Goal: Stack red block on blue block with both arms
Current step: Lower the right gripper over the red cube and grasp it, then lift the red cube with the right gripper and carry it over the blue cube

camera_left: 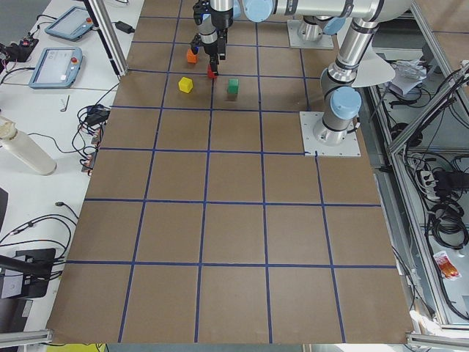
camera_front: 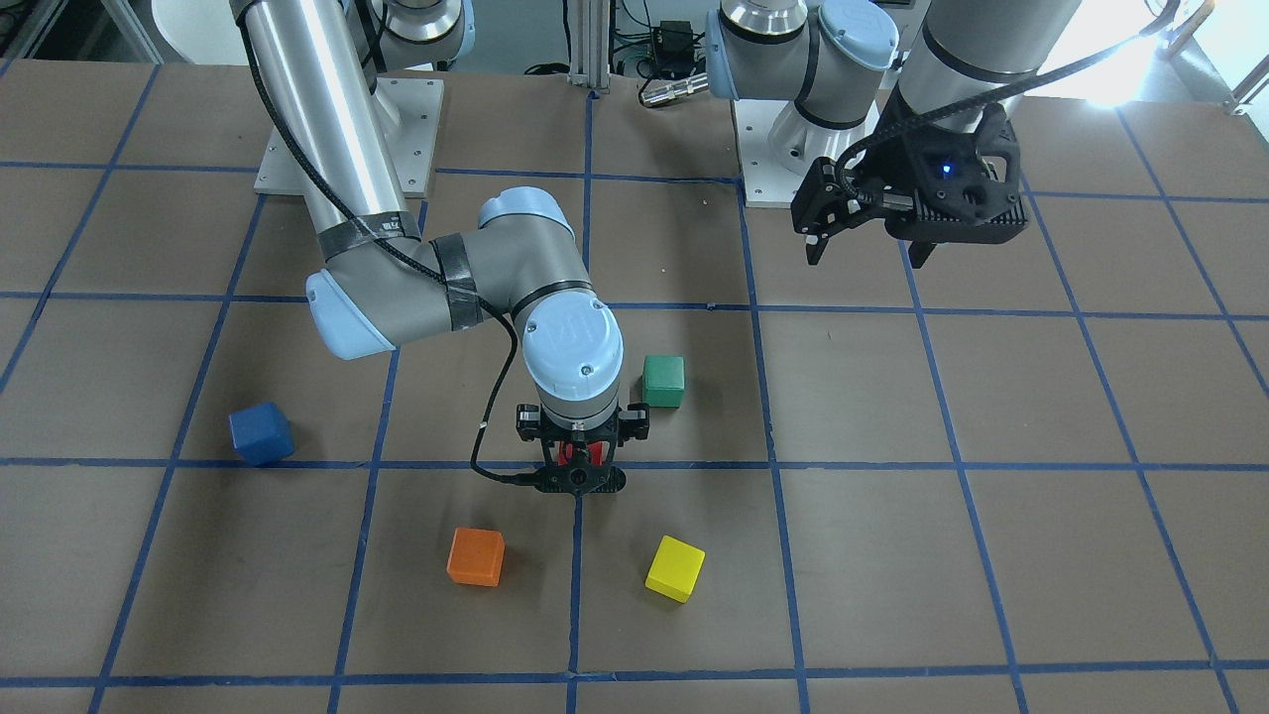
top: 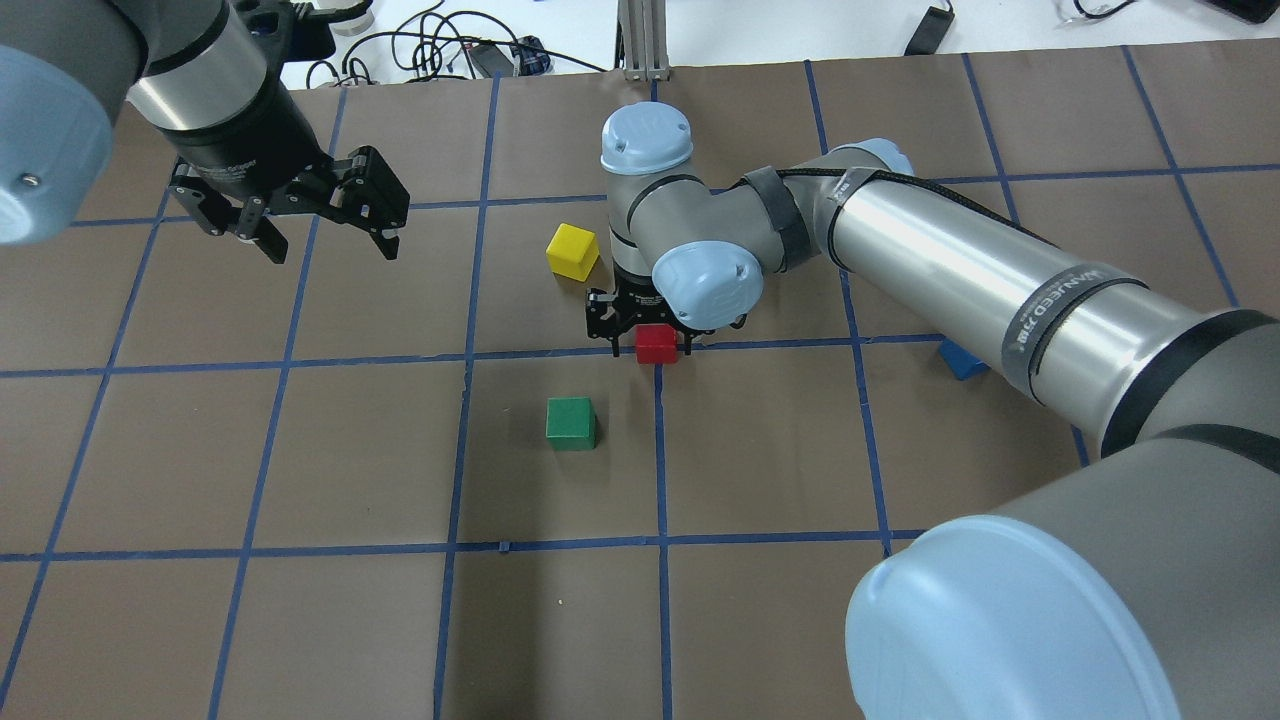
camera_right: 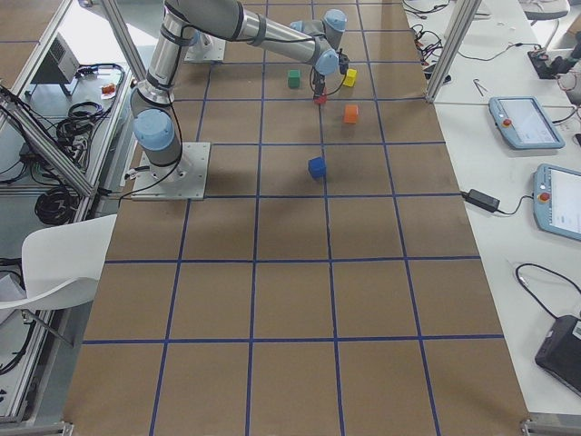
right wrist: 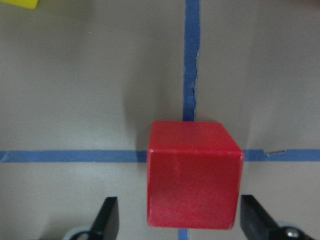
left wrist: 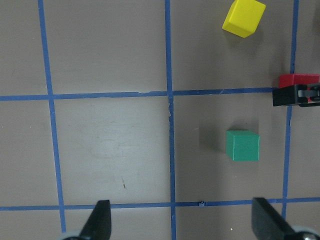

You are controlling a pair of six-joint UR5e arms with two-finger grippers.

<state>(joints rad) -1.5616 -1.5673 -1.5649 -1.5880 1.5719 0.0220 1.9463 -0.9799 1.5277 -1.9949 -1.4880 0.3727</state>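
Note:
The red block (right wrist: 192, 172) rests on the table at a crossing of blue tape lines; it also shows in the overhead view (top: 656, 343) and the front view (camera_front: 580, 454). My right gripper (top: 650, 347) (right wrist: 183, 220) points straight down over it. It is open, with one finger on either side of the block and a gap to each. The blue block (camera_front: 261, 433) sits apart on the table, partly hidden behind my right arm in the overhead view (top: 962, 358). My left gripper (top: 332, 245) (camera_front: 865, 253) is open and empty, held high over the table's other half.
A green block (top: 570, 422), a yellow block (top: 572, 251) and an orange block (camera_front: 475, 556) lie around the red one. The arms' base plates (camera_front: 347, 139) stand at the robot's edge of the table.

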